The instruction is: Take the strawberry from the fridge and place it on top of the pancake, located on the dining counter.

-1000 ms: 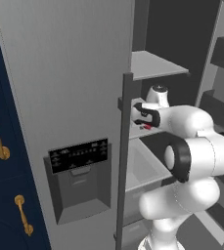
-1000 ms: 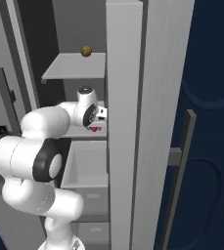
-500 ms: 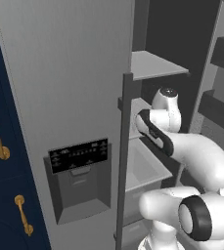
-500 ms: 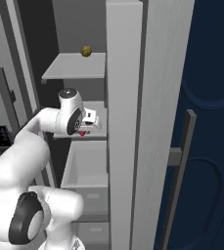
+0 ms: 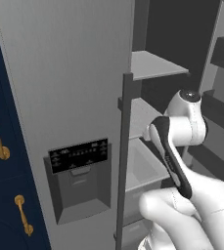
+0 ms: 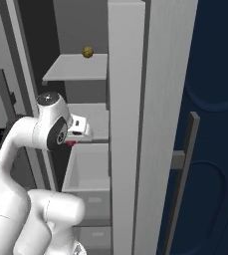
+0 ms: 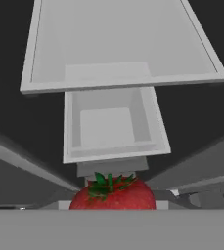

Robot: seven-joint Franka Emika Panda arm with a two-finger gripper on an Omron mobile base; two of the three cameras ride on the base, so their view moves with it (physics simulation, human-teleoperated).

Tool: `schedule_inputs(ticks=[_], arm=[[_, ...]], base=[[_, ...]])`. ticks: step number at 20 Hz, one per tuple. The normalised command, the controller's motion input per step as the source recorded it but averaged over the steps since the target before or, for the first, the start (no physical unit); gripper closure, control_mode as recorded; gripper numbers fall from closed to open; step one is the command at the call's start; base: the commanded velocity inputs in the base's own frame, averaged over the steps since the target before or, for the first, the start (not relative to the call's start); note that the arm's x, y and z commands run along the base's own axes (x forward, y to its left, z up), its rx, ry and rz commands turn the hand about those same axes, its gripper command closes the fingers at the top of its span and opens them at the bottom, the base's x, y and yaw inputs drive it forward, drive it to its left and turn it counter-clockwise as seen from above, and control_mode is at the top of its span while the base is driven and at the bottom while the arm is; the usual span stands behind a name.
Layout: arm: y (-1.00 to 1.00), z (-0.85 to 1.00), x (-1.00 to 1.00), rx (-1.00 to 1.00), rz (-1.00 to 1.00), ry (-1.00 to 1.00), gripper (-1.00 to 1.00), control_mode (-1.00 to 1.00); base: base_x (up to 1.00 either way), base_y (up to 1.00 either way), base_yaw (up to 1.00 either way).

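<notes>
Tool (image 6: 71, 143) of mine pinched narrow on strawberry (image 7: 113, 194), one berry, red with green leaves, held just in front of open fridge's shelf and white drawer (image 7: 114, 122). Two shelves (image 6: 78, 67) visible. One small brown ball (image 6: 87, 52) on upper shelf.

Tall grey fridge (image 5: 64, 88) looked matt, smooth metal; its pale shelves (image 6: 78, 69) plain matt plastic. Small red strawberry (image 7: 113, 195) showed a faintly dimpled, slightly glossy skin.
</notes>
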Motion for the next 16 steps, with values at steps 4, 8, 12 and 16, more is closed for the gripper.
schedule_inputs(ticks=[4, 8, 12, 16], arm=[[0.00, 0.40, -1.00, 0.00, 0.00, 0.00, 1.00, -1.00], [0.00, 0.43, -0.87, 0.00, 0.00, 0.00, 1.00, -1.00], [0.02, -0.02, -0.10, 0.00, 0.00, 0.01, 1.00, -1.00], [0.00, -0.11, -0.36, 0.00, 0.00, -0.02, 1.00, -1.00]], base=[[0.00, 0.00, 0.00], [0.00, 0.00, 0.00], [0.00, 0.00, 0.00], [0.00, 0.00, 0.00]])
